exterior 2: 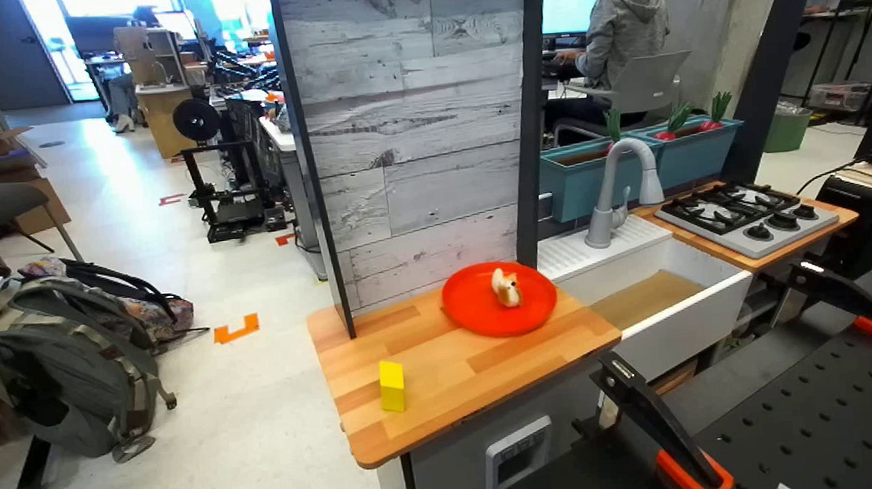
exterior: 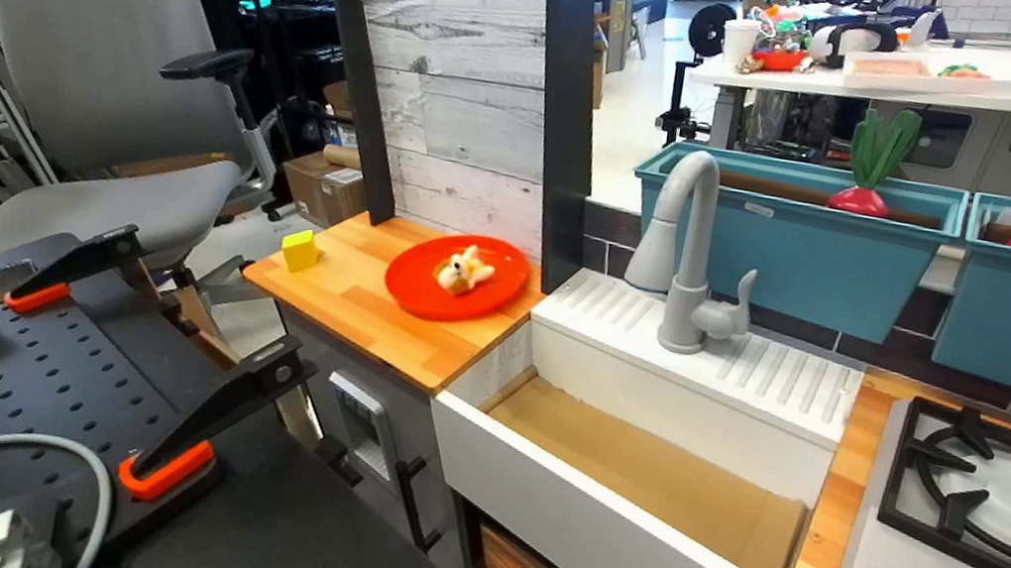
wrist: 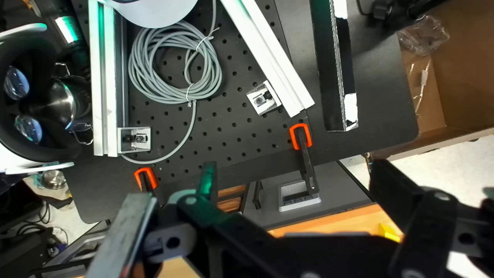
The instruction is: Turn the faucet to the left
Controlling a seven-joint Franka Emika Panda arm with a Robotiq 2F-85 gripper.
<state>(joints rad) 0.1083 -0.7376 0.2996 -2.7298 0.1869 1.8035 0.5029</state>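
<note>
The faucet (exterior: 698, 223) is a matte grey tap with an arched gooseneck, standing upright on the white ledge behind the sink. It also shows in an exterior view (exterior 2: 607, 186). Its spout head (exterior: 654, 258) hangs left of the column there, and right of it in an exterior view (exterior 2: 651, 186). Its small side lever (exterior: 738, 309) points up. My gripper (wrist: 294, 164) shows only in the wrist view, with its black fingers wide apart and nothing between them. It is away from the faucet, above the black pegboard table's edge. The faucet does not show in the wrist view.
The white sink (exterior: 597, 478) has cardboard inside. A red plate (exterior: 405, 284) with a small toy and a yellow block (exterior: 300, 250) are on the wooden counter. The stove (exterior: 868, 539) and teal planters (exterior: 798, 268) flank the faucet. Orange-black clamps (wrist: 307, 158) stick out from the pegboard table (wrist: 231, 135).
</note>
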